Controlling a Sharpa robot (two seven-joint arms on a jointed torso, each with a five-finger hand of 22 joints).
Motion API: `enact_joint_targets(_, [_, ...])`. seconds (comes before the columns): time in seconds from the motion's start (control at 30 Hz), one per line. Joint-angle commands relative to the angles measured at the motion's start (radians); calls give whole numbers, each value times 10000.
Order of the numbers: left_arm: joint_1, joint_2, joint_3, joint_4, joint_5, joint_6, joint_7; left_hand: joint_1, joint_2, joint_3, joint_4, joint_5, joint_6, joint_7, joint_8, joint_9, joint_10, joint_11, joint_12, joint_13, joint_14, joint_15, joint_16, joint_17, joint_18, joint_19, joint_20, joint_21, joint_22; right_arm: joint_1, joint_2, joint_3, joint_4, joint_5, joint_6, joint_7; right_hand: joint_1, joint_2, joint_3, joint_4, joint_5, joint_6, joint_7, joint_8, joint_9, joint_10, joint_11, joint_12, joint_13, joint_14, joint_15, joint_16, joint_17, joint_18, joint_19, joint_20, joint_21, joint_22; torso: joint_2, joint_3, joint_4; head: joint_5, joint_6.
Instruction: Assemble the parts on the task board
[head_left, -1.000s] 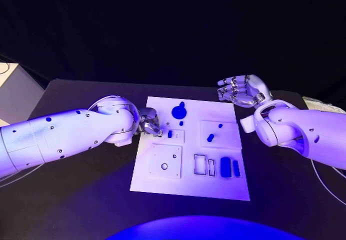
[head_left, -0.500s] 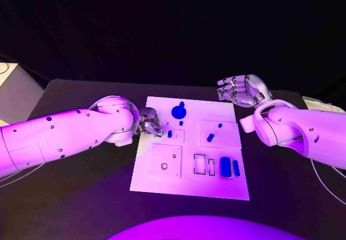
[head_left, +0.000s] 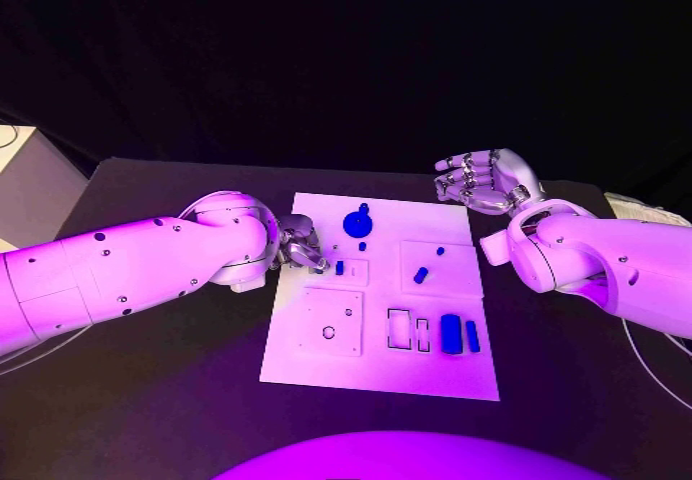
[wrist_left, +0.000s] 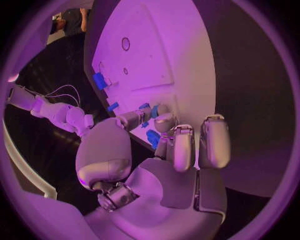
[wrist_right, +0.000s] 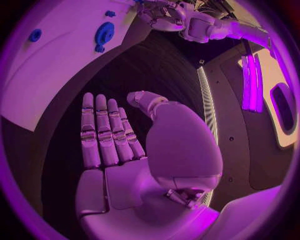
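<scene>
Moved: almost nothing; left hand (head_left: 299, 248) stays at the board (head_left: 433, 375) edge
Left hand: pinching a small blue part (wrist_left: 152, 138)
Right hand (head_left: 483, 180): released, fingers straight, off the board
Meaning: placement not finished

White task board (head_left: 378, 375), blue parts (head_left: 460, 333), black table (head_left: 173, 400), silver robot hands.

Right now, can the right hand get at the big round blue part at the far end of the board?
Probably yes. The right hand is open and holds nothing, beside the task board's far corner, and nothing lies between it and the round blue part.
</scene>
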Motion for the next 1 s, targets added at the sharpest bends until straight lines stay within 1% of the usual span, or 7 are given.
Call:
enact_joint_targets(0.03, [-33,37,-25,2,124,107,54,-87,-37,-199,59,-68,38,52,37,-22,-19,-32,63,-15,926,-72,33,2063,-158,43,-49,-10,499,-6,-5,2,27,-71,137,77,-11,63,-18,-52,69,9,120,-51,-9,32,13,-56,-7,17,17,-52,-9,40,46,12,5,-8,0,0,-1,-6,-5])
enact_joint_targets(0.27, [-33,30,-26,-31,63,187,51,-74,-88,-706,251,-70,58,58,34,-80,-40,-25,79,-30,927,-68,37,2070,-158,46,-49,-19,499,-6,-9,2,33,-71,137,80,-11,63,-18,-52,69,9,120,-51,-9,32,13,-56,-7,17,17,-52,-9,40,46,12,5,-8,-6,-6,-3,-12,-13])
enact_joint_targets(0.73, [-33,-9,-25,-74,3,259,47,-26,-94,-1306,524,-60,88,66,37,-146,-44,-17,114,-26,935,-63,54,2101,-165,69,-47,-6,528,-6,-31,1,40,-71,131,85,-11,63,-18,-52,69,9,120,-51,-9,32,13,-56,-7,17,17,-52,-9,40,46,12,5,-8,0,-10,6,-37,-26])
enact_joint_targets(0.9, [-33,-24,-25,-65,-7,264,50,-8,-101,-1685,715,-63,104,71,47,-178,-48,-14,128,-37,938,-62,61,2114,-167,76,-48,-5,536,-6,-33,1,40,-71,131,85,-22,56,-23,-61,68,11,126,-59,-11,36,18,-68,-7,15,20,-57,-23,39,44,15,4,-35,-4,-12,4,-42,-26])
enact_joint_targets(1.0, [-33,-37,-24,-57,-17,278,52,10,-104,-1794,760,-62,108,71,52,-185,-44,-13,139,-27,943,-62,70,2132,-171,87,-49,6,551,-6,-35,1,39,-71,131,85,-22,56,-23,-61,68,11,126,-59,-11,36,18,-68,-7,15,20,-57,-23,39,44,15,4,-35,-5,-11,1,-42,-29])
